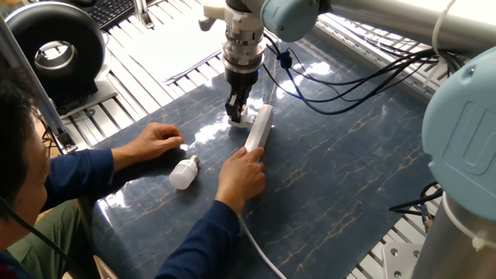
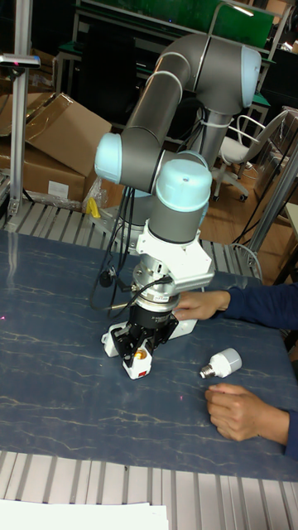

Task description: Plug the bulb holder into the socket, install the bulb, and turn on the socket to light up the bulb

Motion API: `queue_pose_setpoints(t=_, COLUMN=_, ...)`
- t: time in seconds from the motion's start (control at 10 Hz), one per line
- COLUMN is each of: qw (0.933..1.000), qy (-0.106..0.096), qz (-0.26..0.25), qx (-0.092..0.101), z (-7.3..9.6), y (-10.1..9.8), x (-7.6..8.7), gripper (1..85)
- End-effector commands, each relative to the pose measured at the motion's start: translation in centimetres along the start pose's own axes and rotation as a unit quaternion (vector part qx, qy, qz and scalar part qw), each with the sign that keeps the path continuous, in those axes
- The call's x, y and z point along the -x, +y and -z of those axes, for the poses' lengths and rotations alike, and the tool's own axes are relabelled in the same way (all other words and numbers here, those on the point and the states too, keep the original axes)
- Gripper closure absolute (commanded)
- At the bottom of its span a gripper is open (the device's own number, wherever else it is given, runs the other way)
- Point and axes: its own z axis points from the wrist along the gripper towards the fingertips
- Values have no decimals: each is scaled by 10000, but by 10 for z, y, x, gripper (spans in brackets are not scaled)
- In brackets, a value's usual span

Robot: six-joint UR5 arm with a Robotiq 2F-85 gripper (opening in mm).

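My gripper (image 1: pixel 237 113) points straight down and is shut on the bulb holder (image 2: pixel 138 362), a small white cube whose orange round opening faces the tall fixed camera. The bulb holder (image 1: pixel 242 121) sits low at the table, right beside the far end of the socket (image 1: pixel 261 128), a long white strip. Whether its prongs touch the socket I cannot tell. Part of the socket (image 2: pixel 111 339) shows behind my fingers. A person's hand (image 1: pixel 242 177) steadies the socket's near end. The bulb (image 1: pixel 184 173) lies on its side on the dark mat, also visible as the bulb (image 2: pixel 222 363).
The person's other hand (image 1: pixel 156 142) rests on the mat next to the bulb. The socket's white cable (image 1: pixel 260 248) runs off the front edge. Black cables (image 1: pixel 341 85) hang behind my arm. A round black fan (image 1: pixel 56 48) stands at the back left.
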Motion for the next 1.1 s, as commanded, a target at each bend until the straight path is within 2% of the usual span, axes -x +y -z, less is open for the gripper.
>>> queue_pose_setpoints(t=0.0, qw=9998, qy=-173, qz=-16, qx=95, z=2, y=6, x=-3, gripper=843)
queue_pose_setpoints(t=0.2, qw=9994, qy=-323, qz=9, qx=120, z=-5, y=2, x=1, gripper=843)
queue_pose_setpoints(t=0.3, qw=9994, qy=-328, qz=17, qx=99, z=-5, y=0, x=1, gripper=843)
queue_pose_setpoints(t=0.5, qw=9995, qy=-326, qz=19, qx=37, z=-5, y=-2, x=0, gripper=843)
queue_pose_setpoints(t=0.7, qw=9997, qy=-244, qz=63, qx=-40, z=-7, y=-5, x=-10, gripper=843)
queue_pose_setpoints(t=1.0, qw=9996, qy=-222, qz=105, qx=-135, z=-6, y=-2, x=-12, gripper=843)
